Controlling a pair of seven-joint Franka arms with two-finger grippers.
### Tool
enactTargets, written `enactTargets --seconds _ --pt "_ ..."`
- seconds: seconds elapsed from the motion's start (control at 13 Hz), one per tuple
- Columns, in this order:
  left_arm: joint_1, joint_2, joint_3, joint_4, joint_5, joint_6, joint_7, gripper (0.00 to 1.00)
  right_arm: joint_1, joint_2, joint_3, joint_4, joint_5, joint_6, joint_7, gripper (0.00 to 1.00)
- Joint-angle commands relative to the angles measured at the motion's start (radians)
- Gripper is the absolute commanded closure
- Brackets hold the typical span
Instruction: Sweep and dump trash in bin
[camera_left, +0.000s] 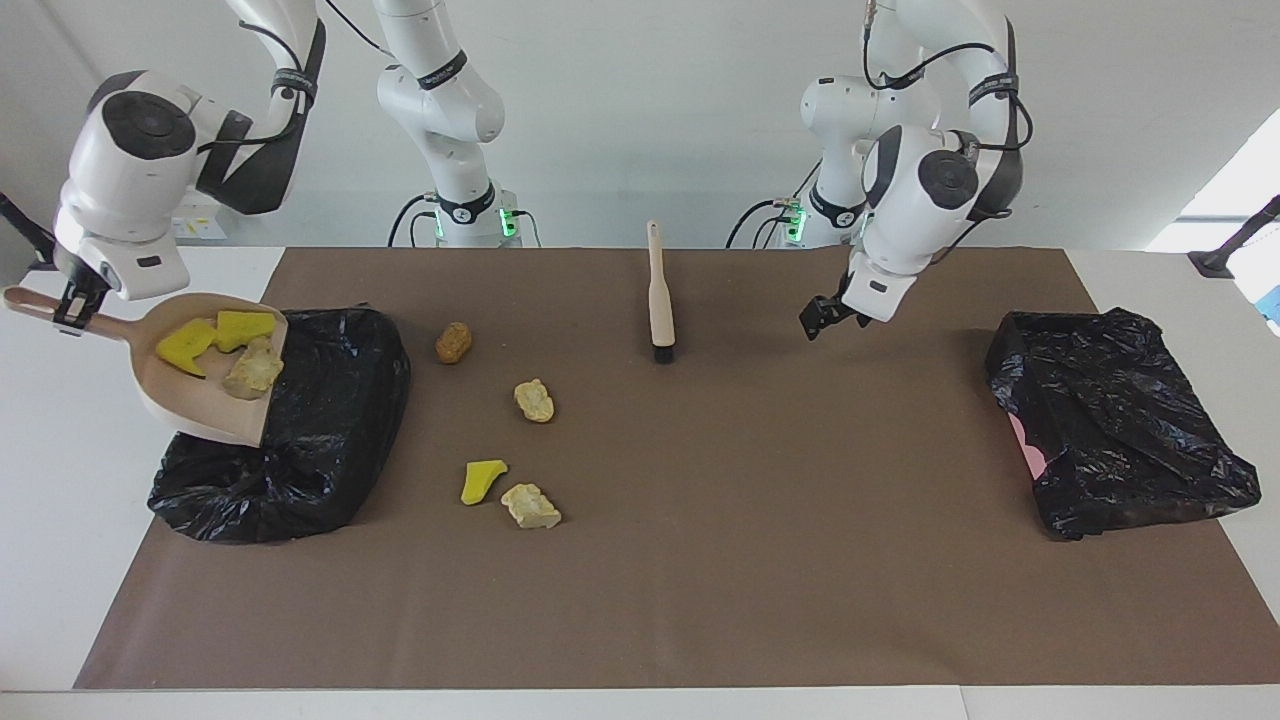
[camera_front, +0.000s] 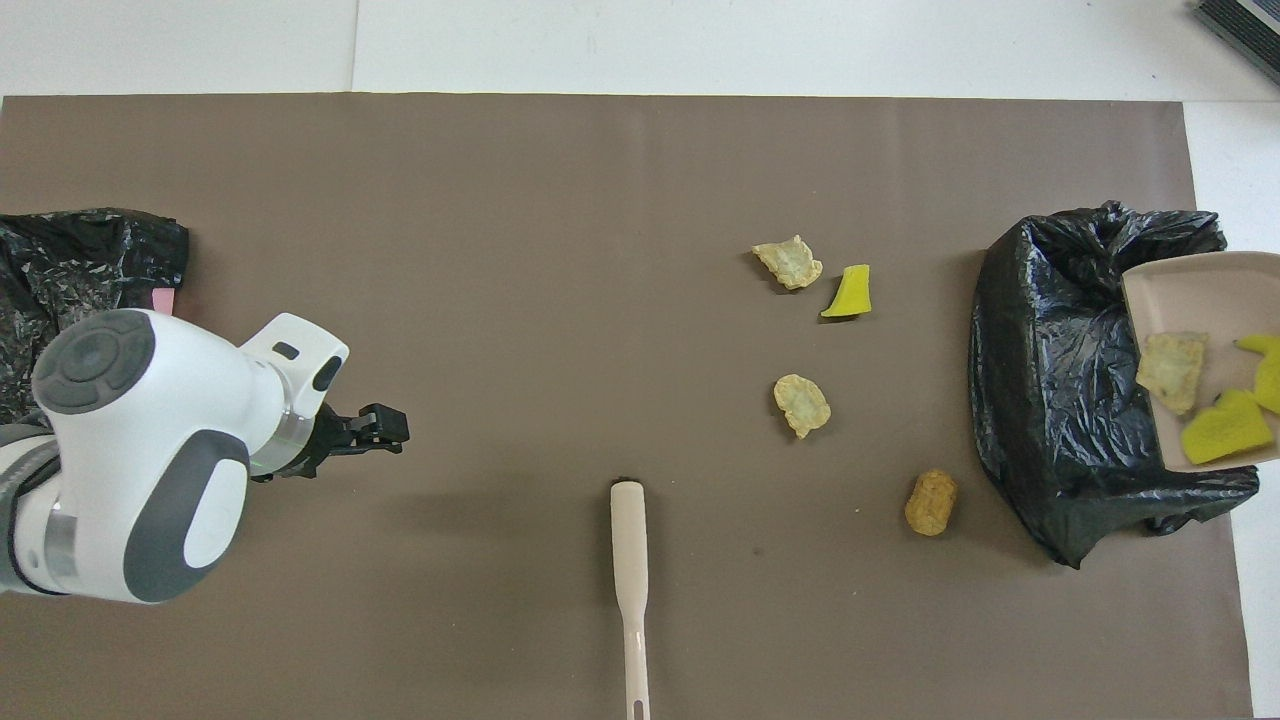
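Note:
My right gripper (camera_left: 70, 303) is shut on the handle of the beige dustpan (camera_left: 200, 405), which tilts lip-down over the edge of the black-bagged bin (camera_left: 300, 440). In the pan (camera_front: 1190, 290) lie two yellow wedges (camera_front: 1225, 440) and a beige chunk (camera_front: 1172, 372) of trash. Loose trash lies on the brown mat: a brown oval sponge (camera_left: 453, 342), two beige chunks (camera_left: 534, 400) (camera_left: 531, 505) and a yellow wedge (camera_left: 482, 480). The brush (camera_left: 658, 300) lies flat on the mat. My left gripper (camera_left: 820, 318) hangs open and empty over the mat, toward the left arm's end.
A second black bag (camera_left: 1120, 420) over something pink sits at the left arm's end of the mat. The brown mat (camera_left: 700, 560) covers most of the white table.

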Motion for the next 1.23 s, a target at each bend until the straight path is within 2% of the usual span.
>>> enactTargets --seconds 0.0,0.15,0.46,0.77,1.0,1.16 --pt "0.083 -0.021 -0.014 0.007 0.048 -0.026 0.13 0.0 0.004 -0.072 0.003 -0.079 -0.05 0.027 0.051 1.0" --pt "0.133 -0.021 -0.014 0.042 0.054 -0.044 0.216 0.0 0.003 -0.071 0.003 -0.076 -0.05 0.025 0.046 1.0" --pt "0.208 -0.019 -0.014 0.181 0.089 -0.176 0.365 0.0 -0.02 -0.072 0.001 -0.076 -0.076 0.027 0.033 1.0" --pt "0.213 -0.021 -0.013 0.392 0.105 -0.391 0.409 0.0 -0.007 -0.071 0.007 -0.041 -0.174 0.022 0.028 1.0" --pt "0.209 -0.024 -0.016 0.527 0.105 -0.495 0.406 0.0 0.009 -0.074 0.009 -0.021 -0.188 0.024 -0.084 1.0" --pt "0.206 -0.024 -0.02 0.573 0.103 -0.52 0.4 0.0 0.0 -0.071 0.009 -0.02 -0.191 0.044 -0.112 1.0"
